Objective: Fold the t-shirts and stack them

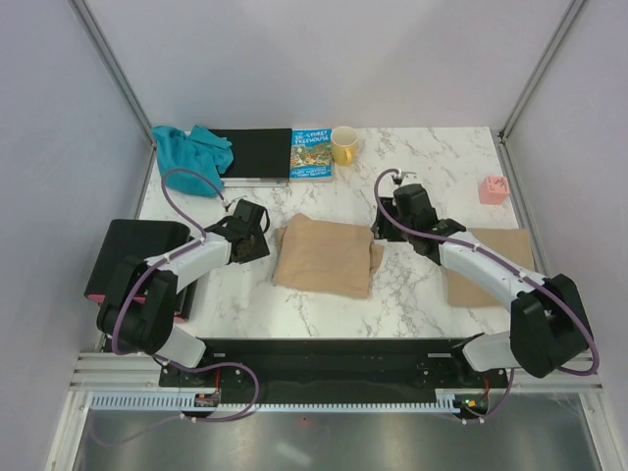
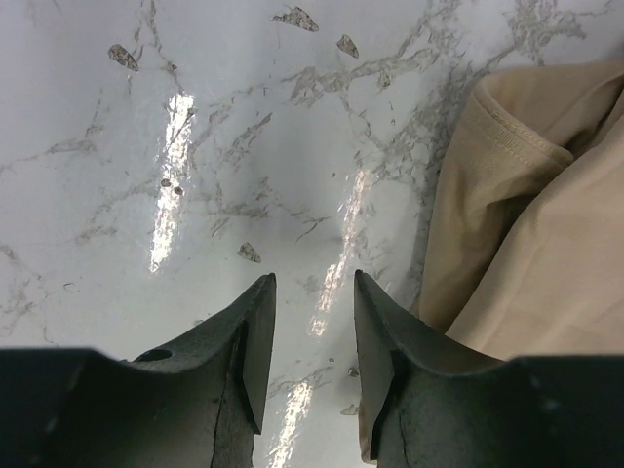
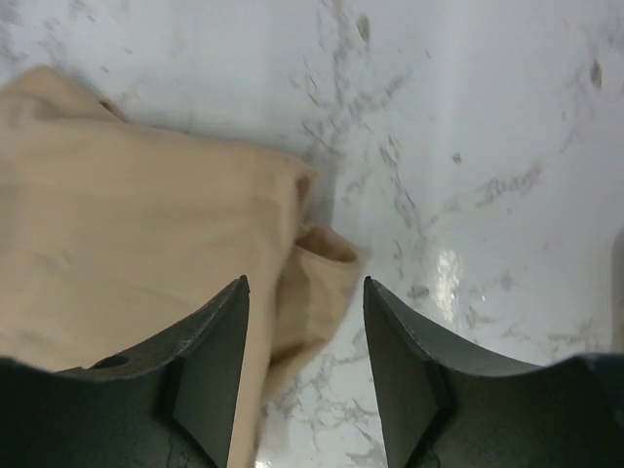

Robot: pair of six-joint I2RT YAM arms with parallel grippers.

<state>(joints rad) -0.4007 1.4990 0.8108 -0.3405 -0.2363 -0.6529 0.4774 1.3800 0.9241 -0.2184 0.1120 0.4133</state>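
Jaws both parted, gripping nothing; you're hovering left jaws over bare surface (image 2: 195, 146) beside folded tan t-shirt (image 1: 324, 257), right jaws over its sleeve.

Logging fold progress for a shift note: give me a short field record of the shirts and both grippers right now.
centre shirt: tan-beige cloth t-shirt, folded, flat on the white marble table
right side: second tan-beige cloth shirt, flat, partly under the right arm
far left corner: teal-blue cloth garment, crumpled, unfolded
left gripper: open, empty, over bare marble beside the centre shirt's left edge
right gripper: open, empty, above that shirt's right-hand sleeve
stack: not yet made
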